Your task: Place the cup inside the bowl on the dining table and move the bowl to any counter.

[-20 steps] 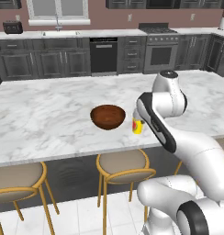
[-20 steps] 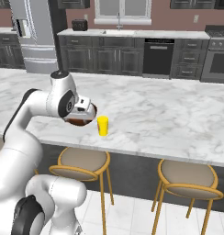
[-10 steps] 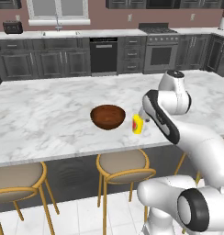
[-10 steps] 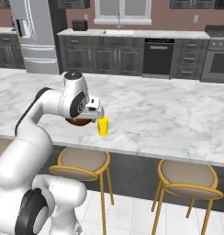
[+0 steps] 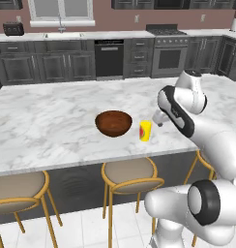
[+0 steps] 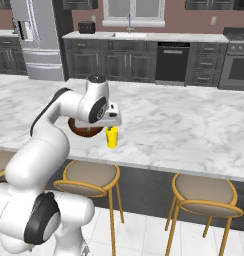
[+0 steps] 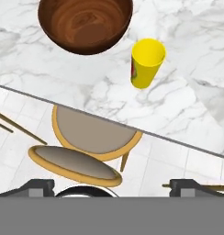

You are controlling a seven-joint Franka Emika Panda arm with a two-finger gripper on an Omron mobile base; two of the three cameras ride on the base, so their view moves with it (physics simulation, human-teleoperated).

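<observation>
gripper [image 6: 113, 121]: spread wide, holding nothing, hovering off to the side of the cup [image 7: 147, 62]
cup: upright on the dining table [image 5: 52, 121], bowl [image 7: 85, 23] right beside it
risk: cup sits off-centre from the fingers, so dropping straight down could tip it

Base views flank arm, facing dining table [image 5: 52, 121]; hand view looks down near bowl [image 7: 85, 24], cup [image 7: 147, 62].

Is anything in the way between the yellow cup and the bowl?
No. The cup stands upright on the table right beside the bowl, with just bare marble between them. The bowl is empty, too.
</observation>
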